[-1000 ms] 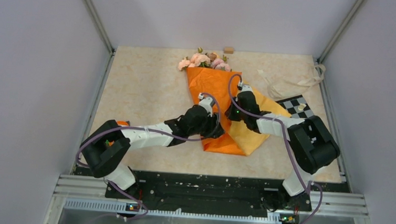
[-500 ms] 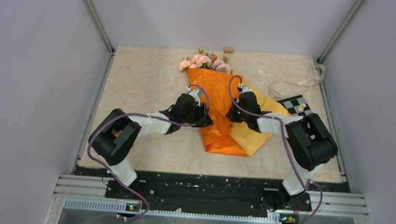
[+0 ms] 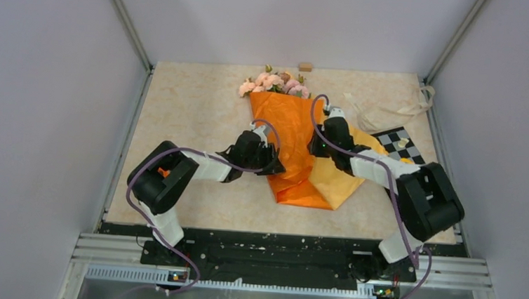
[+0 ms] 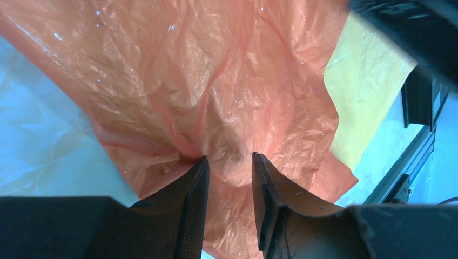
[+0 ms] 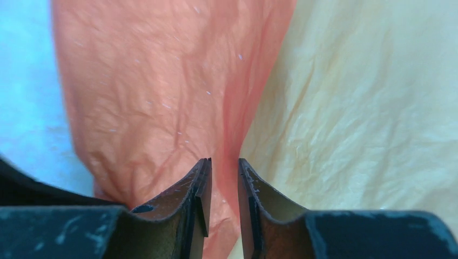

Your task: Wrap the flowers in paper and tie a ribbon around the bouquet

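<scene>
Crinkly glossy orange paper (image 3: 293, 123), paler underside

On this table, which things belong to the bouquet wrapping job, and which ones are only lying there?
For the job: flowers, orange paper, cream ribbon.
Only lying there: small wooden block, checkered board.

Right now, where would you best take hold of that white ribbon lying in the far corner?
Pinch the ribbon at one of its loose loops, straight down from above, jaws across the strip. It lies flat and floppy in the far right corner, apart from the bouquet, so a sideways approach would probably just push it.
</scene>
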Tool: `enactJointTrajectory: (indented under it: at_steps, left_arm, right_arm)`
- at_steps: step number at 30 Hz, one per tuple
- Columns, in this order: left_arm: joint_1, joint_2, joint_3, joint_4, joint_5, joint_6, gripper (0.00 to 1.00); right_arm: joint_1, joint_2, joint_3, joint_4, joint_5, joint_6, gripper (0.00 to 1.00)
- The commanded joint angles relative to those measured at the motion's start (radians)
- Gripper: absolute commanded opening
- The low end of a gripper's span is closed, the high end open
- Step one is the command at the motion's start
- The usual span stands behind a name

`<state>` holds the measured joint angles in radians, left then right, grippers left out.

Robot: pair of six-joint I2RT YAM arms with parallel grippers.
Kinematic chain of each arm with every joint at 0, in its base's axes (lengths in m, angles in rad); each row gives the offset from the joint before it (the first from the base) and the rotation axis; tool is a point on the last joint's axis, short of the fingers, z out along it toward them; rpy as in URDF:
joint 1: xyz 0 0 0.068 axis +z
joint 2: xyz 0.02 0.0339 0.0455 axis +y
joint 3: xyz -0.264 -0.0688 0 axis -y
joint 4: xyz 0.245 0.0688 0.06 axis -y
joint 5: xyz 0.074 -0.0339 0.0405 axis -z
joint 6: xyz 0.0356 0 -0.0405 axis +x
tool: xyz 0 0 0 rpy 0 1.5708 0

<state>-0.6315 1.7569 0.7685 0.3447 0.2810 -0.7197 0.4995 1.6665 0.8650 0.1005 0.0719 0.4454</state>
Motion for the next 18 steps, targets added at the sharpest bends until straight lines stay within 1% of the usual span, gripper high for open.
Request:
enactJointTrajectory:
  at_steps: [1, 2, 5, 8, 13, 16, 18]
  left_arm:
    - [-0.003, 0.012, -0.025, 0.047, -0.012, -0.04, 0.39]
    - [-0.002, 0.013, -0.025, 0.048, -0.015, -0.044, 0.39]
    - [-0.002, 0.011, -0.026, 0.049, -0.019, -0.065, 0.39]
    - [-0.004, 0.007, -0.036, 0.054, -0.027, -0.088, 0.39]
    - [-0.003, 0.018, -0.035, 0.052, -0.031, -0.122, 0.38]
    - [-0.004, 0.017, -0.039, 0.054, -0.029, -0.138, 0.38]
    - [-0.004, 0.014, -0.04, 0.05, -0.031, -0.141, 0.38]
  right_arm:
    - [-0.008, -0.219, -0.025, 0.03, -0.016, -0.014, 0.24]
    - [-0.003, -0.263, -0.065, 0.057, -0.056, 0.001, 0.21]
    - [0.03, -0.359, -0.203, 0.194, -0.215, 0.082, 0.09]
    - [0.086, -0.363, -0.282, 0.296, -0.348, 0.151, 0.0]
    - [0.18, -0.255, -0.303, 0.365, -0.387, 0.191, 0.0]
    - [0.192, -0.182, -0.319, 0.429, -0.398, 0.218, 0.0]
    - [0.192, -0.141, -0.321, 0.432, -0.38, 0.221, 0.0]
